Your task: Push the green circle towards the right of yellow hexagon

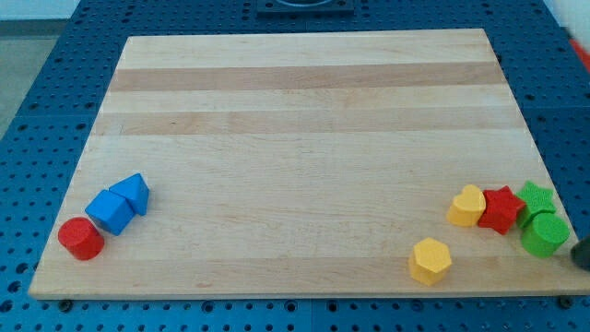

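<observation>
The green circle (pixel 544 234) lies near the board's right edge, low in the view. It touches the green star (pixel 536 199) just above it. The yellow hexagon (pixel 430 260) lies to the circle's lower left, near the bottom edge, apart from the other blocks. My tip (pixel 582 261) shows as a dark shape cut by the view's right edge, just right of the green circle and close to it. Whether it touches the circle I cannot tell.
A red star (pixel 501 209) and another yellow block (pixel 467 205) sit in a row left of the green star. At the lower left are two blue blocks (pixel 120 205) and a red circle (pixel 81 239). The wooden board (pixel 304 111) rests on a blue perforated table.
</observation>
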Controlling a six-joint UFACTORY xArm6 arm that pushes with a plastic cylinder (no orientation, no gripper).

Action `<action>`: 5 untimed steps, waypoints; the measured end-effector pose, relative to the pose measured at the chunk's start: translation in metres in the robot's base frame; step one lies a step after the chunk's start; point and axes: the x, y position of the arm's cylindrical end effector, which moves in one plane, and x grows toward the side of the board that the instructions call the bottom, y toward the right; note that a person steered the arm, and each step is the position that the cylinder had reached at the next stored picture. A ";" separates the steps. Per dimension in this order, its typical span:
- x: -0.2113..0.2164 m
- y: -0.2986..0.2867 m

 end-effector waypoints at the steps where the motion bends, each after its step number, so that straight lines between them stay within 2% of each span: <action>1: 0.000 0.000; 2: -0.023 -0.006; 3: -0.030 -0.050; 5: -0.029 -0.096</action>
